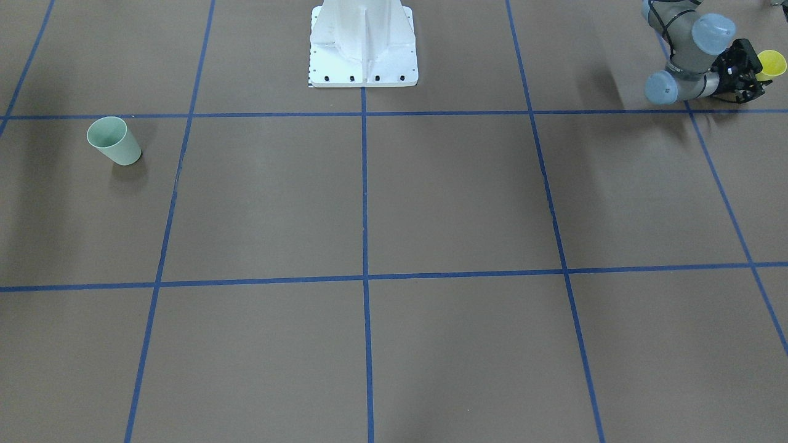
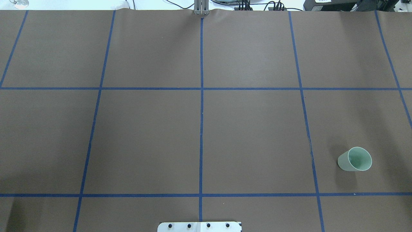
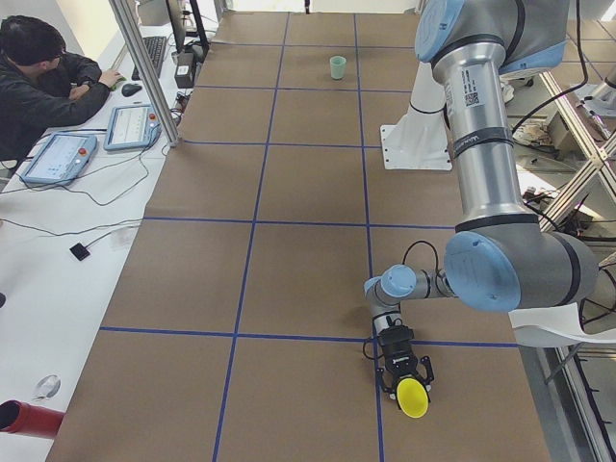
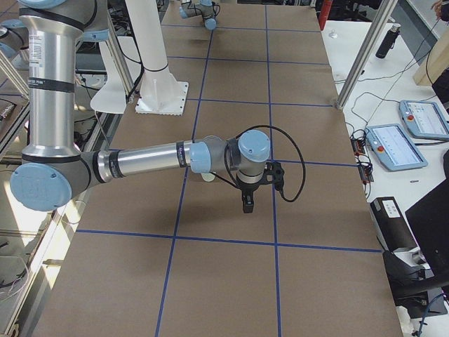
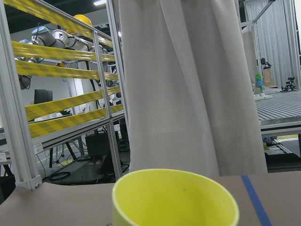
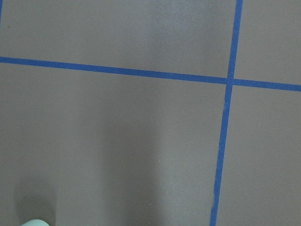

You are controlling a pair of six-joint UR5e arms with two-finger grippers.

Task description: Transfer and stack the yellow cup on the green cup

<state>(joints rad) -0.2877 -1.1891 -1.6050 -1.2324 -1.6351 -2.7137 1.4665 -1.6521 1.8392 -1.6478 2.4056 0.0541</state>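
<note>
The yellow cup (image 1: 771,63) stands upright near the table's end on my left side. My left gripper (image 1: 758,79) lies low and level against it, and its jaws are closed on the cup's sides. This shows in the left view too, gripper (image 3: 409,377) and cup (image 3: 414,397). The cup's rim (image 5: 174,197) fills the bottom of the left wrist view. The green cup (image 2: 354,159) stands upright and alone at the other end (image 1: 114,140). My right gripper (image 4: 246,203) hangs over the table near it. I cannot tell whether it is open or shut.
Blue tape lines (image 2: 201,96) divide the brown table into squares. The white robot base (image 1: 363,46) stands at the middle of my edge. An operator (image 3: 43,82) sits at a side desk with tablets. Yellow-striped railings (image 5: 61,70) and a curtain stand beyond the left end.
</note>
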